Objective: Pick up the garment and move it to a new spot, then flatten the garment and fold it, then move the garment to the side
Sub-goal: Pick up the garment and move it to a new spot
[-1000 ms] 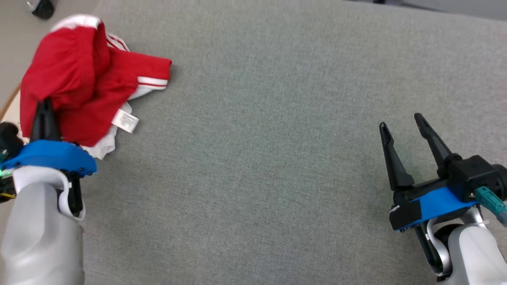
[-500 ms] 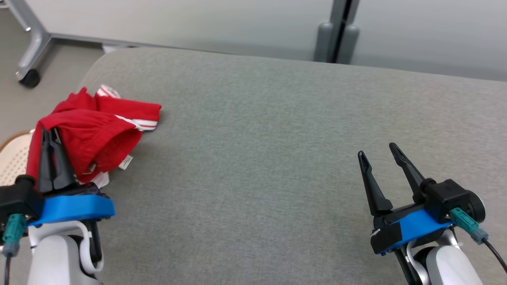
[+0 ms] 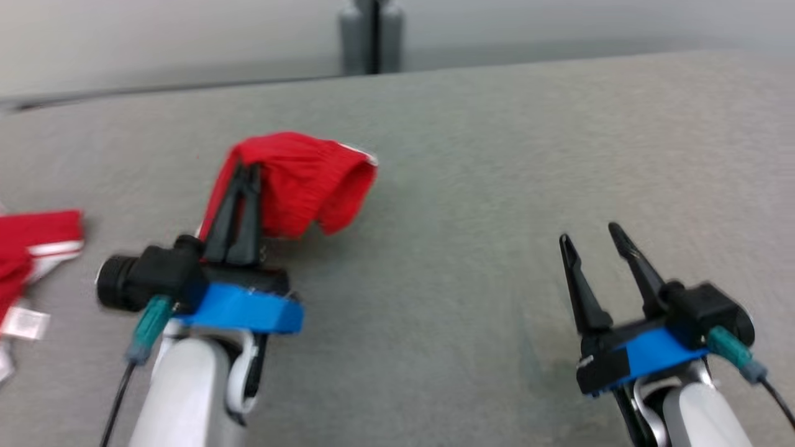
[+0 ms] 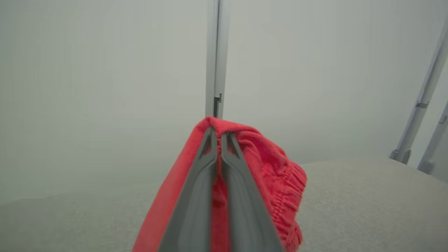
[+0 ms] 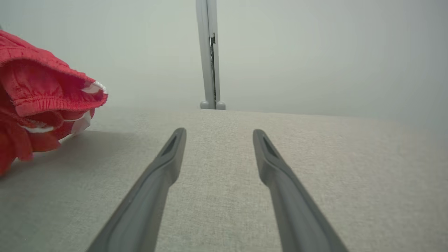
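**Item 1. Garment (image 3: 298,180).** Red, ribbed, with a gathered waistband. It is bunched and lifted off the table (image 3: 484,186), and its loose end droops toward 3 o'clock of the left fingertips. I judge it is carried high so that it clears the cloth on the way to its new spot.

**Item 2. Left gripper (image 3: 246,167).** The jaws are pressed together on a fold of the garment near the tips. In the left wrist view the garment (image 4: 269,175) caps the left gripper (image 4: 218,131) at 12 o'clock and runs down both sides, fuller on the 3 o'clock side. A pinch at one edge like this lets the rest hang free, which should help when I spread it.

**Item 3. Right gripper (image 3: 590,234).** The jaws stand wide with nothing between them, low over the table. In the right wrist view the garment (image 5: 42,94) sits at 10 o'clock of the right gripper (image 5: 218,134), well apart from it. I judge this arm is free to take a second corner for flattening.

**Item 4. Table.** Grey fabric top, with a post (image 3: 371,37) beyond its far edge at 12 o'clock.

**Item 5. Red strip (image 3: 37,230).** It has a white band and a label, and lies on the table at 9 o'clock of the left gripper. The head view is blurred, so I cannot tell whether it joins the held bundle.
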Tool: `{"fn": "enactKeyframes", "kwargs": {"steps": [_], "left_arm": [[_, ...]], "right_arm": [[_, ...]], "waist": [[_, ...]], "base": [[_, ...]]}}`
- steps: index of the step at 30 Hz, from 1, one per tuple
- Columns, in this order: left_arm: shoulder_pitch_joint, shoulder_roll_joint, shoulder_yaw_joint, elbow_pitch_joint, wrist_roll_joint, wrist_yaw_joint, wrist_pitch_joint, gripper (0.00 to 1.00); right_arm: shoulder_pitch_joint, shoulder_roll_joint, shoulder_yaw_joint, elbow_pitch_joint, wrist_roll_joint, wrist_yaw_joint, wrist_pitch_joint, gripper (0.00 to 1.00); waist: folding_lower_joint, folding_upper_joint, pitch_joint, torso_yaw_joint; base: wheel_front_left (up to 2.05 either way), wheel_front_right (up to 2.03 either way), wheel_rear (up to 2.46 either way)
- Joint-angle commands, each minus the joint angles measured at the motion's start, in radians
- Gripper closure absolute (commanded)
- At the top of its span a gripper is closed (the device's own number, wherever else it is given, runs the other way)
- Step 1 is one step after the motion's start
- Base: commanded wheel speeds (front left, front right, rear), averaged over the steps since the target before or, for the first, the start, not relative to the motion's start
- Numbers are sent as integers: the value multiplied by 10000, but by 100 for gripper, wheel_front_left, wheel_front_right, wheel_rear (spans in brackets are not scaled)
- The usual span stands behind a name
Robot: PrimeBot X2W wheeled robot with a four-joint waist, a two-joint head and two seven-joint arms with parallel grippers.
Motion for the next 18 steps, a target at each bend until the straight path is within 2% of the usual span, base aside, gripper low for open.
{"fn": "enactKeyframes", "kwargs": {"steps": [1,6,10,14,18], "left_arm": [[-377,-24,-399,-13,1,-72,69,100],[-1136,-41,-1931,293,44,-267,266,100],[-1540,-34,-3027,887,14,-337,473,100],[-1607,-37,-3811,1680,-192,-379,572,100],[-1593,-37,-4291,2401,-391,-408,580,100]], "right_arm": [[-106,27,-19,74,90,3,-122,0],[-281,63,-58,294,248,3,-403,0],[-394,70,-54,525,555,3,-672,0],[-531,71,-1,747,782,3,-900,0],[-680,70,13,926,900,3,-1073,0]], "waist": [[0,1,44,-550],[0,1,652,-1667],[0,1,1089,-2261],[0,1,1397,-2525],[0,1,1564,-2494]], "base": [[0,0,0],[0,0,0],[0,0,0],[0,0,0],[0,0,0]]}}
